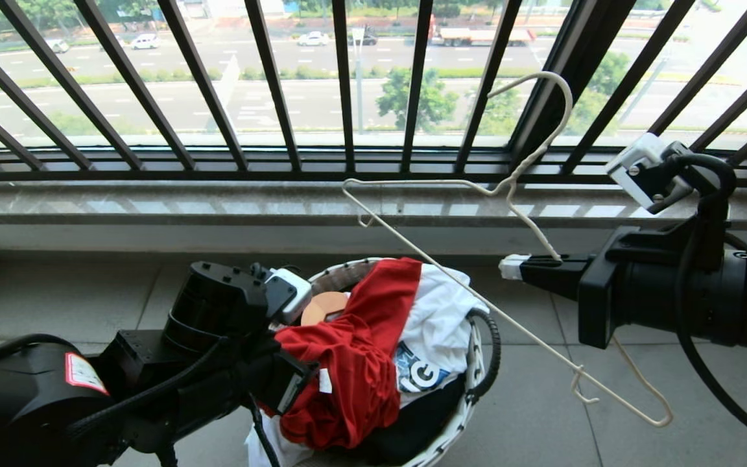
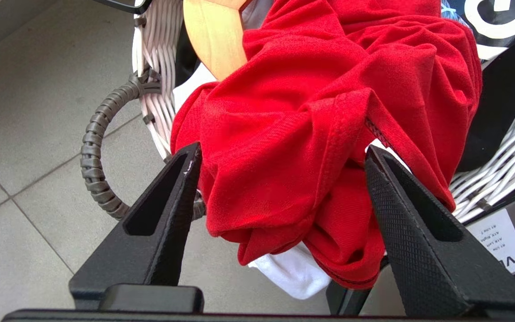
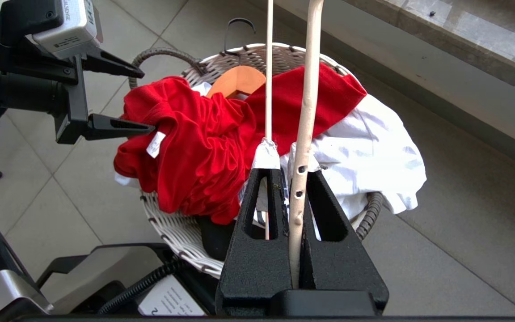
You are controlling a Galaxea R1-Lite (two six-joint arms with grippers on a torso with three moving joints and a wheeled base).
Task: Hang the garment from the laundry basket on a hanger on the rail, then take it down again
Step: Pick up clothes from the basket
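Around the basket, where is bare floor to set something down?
Bare tiles lie between sill wall and left arm, and right of the basket under the hanger. Crowded: the basket, heaped with the red shirt and white shirt; left tool straddles the red one.

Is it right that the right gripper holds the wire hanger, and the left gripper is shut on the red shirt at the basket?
Not quite. The left gripper is open, not shut: in the left wrist view its fingers stand apart on either side of the red shirt without clamping it. The rest holds: the right gripper holds the wire hanger, and the shirt lies at the basket.
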